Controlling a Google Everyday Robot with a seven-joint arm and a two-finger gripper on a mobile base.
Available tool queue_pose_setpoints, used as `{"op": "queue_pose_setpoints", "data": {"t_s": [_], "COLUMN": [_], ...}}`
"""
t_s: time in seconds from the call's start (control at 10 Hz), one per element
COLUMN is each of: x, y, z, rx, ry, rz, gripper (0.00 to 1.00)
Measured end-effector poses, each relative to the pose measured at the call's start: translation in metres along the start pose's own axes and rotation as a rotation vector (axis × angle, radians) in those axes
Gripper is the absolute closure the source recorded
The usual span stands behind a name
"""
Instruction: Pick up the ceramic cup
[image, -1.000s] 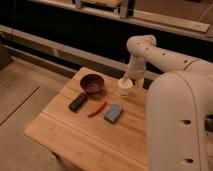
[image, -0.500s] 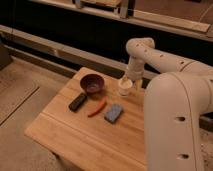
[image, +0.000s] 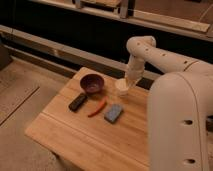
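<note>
The end effector sits closed directly on top of the ceramic cup, apparently pinching its rim, and the cup stands upright near the surface's far edge beside the dark bowl, so the lift looks straight up.

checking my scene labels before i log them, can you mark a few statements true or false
1. The pincer is down at the ceramic cup. True.
2. The ceramic cup sits inside the dark bowl. False: it stands on the wooden table beside the bowl, apart from it.
3. The red pepper lies between the black object and the blue sponge. True.
4. The pincer is wide open. False: it is shut.
5. The blue sponge lies in the dark bowl. False: it lies flat on the table, nearer the camera than the cup.
</note>
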Motion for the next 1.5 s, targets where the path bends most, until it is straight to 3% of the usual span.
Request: {"op": "queue_pose_setpoints", "data": {"t_s": [0.8,1.5], "x": [0.004,0.003], "y": [-0.007,-0.009], "z": [0.000,-0.037], "rx": [-0.021,-0.079], "ry": [0.001,-0.052], "rz": [0.013,0.007], "gripper": [1.00,1.00]}}
